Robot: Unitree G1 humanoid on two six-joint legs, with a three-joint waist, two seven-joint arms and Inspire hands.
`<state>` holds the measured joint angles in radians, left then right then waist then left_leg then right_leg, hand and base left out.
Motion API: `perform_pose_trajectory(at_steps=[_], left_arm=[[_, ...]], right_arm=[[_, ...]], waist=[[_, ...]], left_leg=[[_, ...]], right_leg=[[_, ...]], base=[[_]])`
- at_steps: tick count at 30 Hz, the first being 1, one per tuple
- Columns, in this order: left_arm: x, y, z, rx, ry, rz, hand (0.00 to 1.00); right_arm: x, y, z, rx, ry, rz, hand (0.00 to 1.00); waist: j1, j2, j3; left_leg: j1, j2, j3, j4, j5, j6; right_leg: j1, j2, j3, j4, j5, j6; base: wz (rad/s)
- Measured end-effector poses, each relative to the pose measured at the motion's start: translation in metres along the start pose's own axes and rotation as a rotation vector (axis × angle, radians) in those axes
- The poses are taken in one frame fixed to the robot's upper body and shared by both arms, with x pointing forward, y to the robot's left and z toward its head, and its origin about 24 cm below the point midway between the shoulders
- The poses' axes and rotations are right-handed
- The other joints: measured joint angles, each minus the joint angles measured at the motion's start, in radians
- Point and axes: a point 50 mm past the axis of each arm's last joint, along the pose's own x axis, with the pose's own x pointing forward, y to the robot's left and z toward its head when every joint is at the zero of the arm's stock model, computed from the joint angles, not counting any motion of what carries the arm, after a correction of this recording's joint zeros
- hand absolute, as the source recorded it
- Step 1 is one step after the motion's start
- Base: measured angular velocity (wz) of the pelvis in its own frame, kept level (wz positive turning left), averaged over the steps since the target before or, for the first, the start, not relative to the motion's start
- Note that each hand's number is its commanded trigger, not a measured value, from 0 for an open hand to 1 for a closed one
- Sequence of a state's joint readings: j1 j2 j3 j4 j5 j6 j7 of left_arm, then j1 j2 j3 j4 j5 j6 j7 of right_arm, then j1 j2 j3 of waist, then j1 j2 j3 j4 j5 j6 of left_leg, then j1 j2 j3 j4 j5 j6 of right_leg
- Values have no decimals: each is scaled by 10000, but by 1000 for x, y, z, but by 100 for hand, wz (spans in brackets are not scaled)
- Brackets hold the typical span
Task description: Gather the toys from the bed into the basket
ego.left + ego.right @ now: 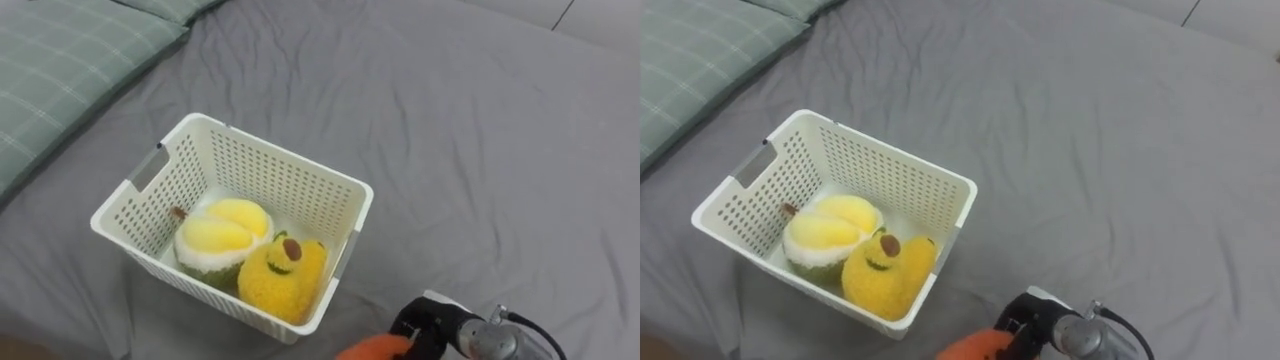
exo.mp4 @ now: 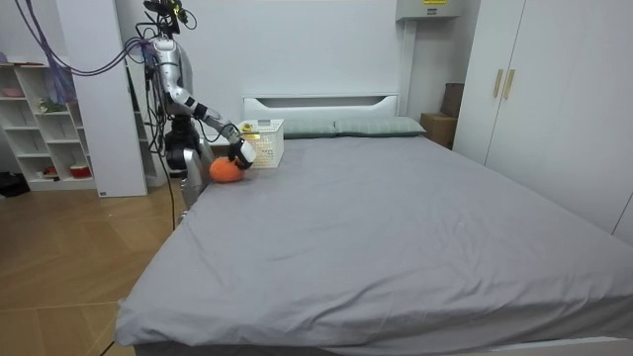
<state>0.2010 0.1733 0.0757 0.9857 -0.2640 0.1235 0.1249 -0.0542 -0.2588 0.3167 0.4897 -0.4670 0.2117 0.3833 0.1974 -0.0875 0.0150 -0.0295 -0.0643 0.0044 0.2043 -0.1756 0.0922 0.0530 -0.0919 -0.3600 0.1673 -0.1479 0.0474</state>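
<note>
White perforated plastic forms the basket (image 1: 292, 172) in the left eye view, resting on the grey bed (image 1: 480, 150) with a green checked pillow (image 1: 60, 60) off to its upper left. Two toys lie inside it, touching: a yellow-and-white durian plush (image 1: 218, 240) and, to its right, a yellow fruit plush (image 1: 283, 282) with a brown spot on top. At the bottom edge the right hand (image 1: 422, 325) has its dark fingers curled on an orange plush toy (image 1: 375, 348), which sits near the basket's closest corner but outside it.

Seen from the room view, the robot stands at the bed's side on the room view's left, close to the white headboard (image 2: 321, 103), with its right arm stretched down towards the mattress. The hand grips the orange toy at the bed's edge, just beside the basket. A white shelf unit (image 2: 40, 119) stands behind the robot, and a wardrobe (image 2: 534, 89) fills the room view's right.

In the right eye view, the orange toy shows at the bottom edge, directly left of the curled fingers and apart from the basket wall.
</note>
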Motion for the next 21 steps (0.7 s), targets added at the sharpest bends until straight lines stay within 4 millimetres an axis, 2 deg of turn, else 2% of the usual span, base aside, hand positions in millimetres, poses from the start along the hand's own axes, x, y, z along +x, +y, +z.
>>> perform_pose_trajectory(at_steps=[5,7,13,16,21], left_arm=[[1,7,1,-641,15,288,0],[1,11,-1,-893,71,419,0],[1,18,-11,-1236,364,680,0],[0,19,-12,-1288,360,703,0],[-1,21,-17,-1276,401,796,0]], right_arm=[[-18,-37,20,-331,-993,-1876,100],[-31,-56,31,-464,-1547,-2876,100],[-67,-94,53,-119,-2994,-5111,100],[-75,-104,55,490,-3438,-5785,100],[-78,-110,58,566,-3596,-6275,100]], waist=[[-83,10,-47],[-104,-1,-51],[-327,-18,-68],[-495,-35,-81],[-551,-32,-78]], left_leg=[[206,11,191,-71,5,9],[371,12,225,-183,5,12],[582,15,231,-252,4,12],[602,16,214,-220,3,14],[600,17,217,-174,-3,17]], right_leg=[[61,-25,127,31,0,1],[178,-15,254,23,0,1],[409,5,288,14,-3,5],[453,0,290,20,-3,5],[453,-2,321,52,-3,4]], base=[[-10],[-9],[-1],[0],[0]])
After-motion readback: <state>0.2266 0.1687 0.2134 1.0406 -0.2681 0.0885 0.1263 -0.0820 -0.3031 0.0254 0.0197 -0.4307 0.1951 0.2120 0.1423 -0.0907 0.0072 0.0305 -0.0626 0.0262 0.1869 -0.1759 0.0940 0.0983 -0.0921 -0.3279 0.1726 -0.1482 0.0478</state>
